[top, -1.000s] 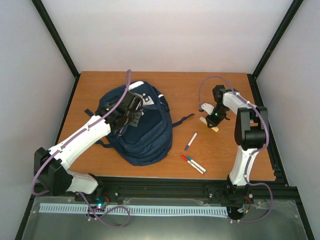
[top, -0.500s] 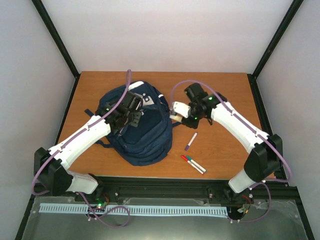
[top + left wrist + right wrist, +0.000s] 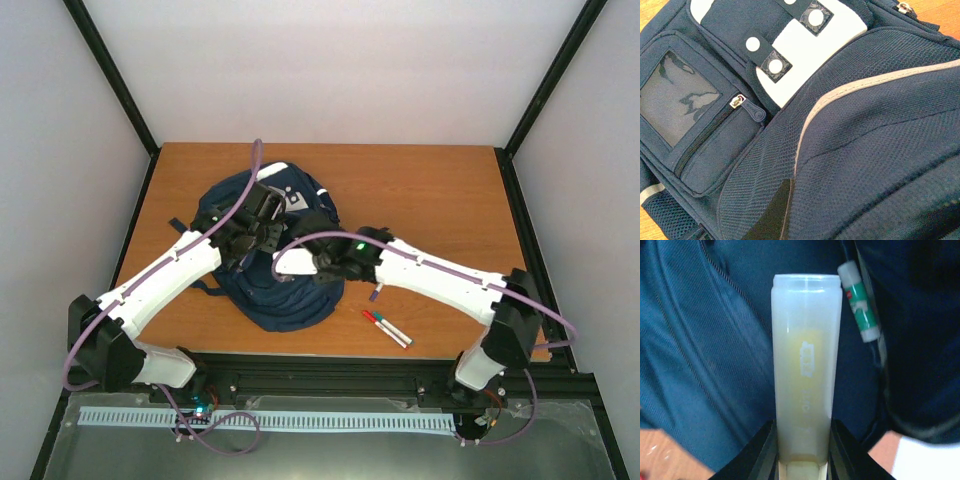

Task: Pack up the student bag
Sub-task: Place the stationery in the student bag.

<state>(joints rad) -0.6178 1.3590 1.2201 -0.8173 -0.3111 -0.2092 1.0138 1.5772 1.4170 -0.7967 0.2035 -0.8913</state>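
The student bag [image 3: 285, 300], navy with a white patch, lies flat on the left half of the table. My left gripper [image 3: 262, 218] presses on the bag's upper part, shut on its fabric. One dark finger shows at the bottom of the left wrist view, which is filled by the bag [image 3: 865, 125]. My right gripper [image 3: 322, 265] reaches over the bag's middle, shut on a translucent white case [image 3: 805, 360] with a yellowish inside. The case [image 3: 293, 262] points left over the bag. A small white stick with a green label [image 3: 860, 302] lies in a dark fold of the bag [image 3: 700, 340].
A purple pen [image 3: 374, 294] lies on the wooden table [image 3: 440, 190], partly under my right arm. Red and green markers [image 3: 386, 328] lie near the front edge. Black frame posts stand at the table's corners.
My right arm has swung from the right side of the table leftward, carrying the white case over the bag. The left arm has stayed put on the bag.
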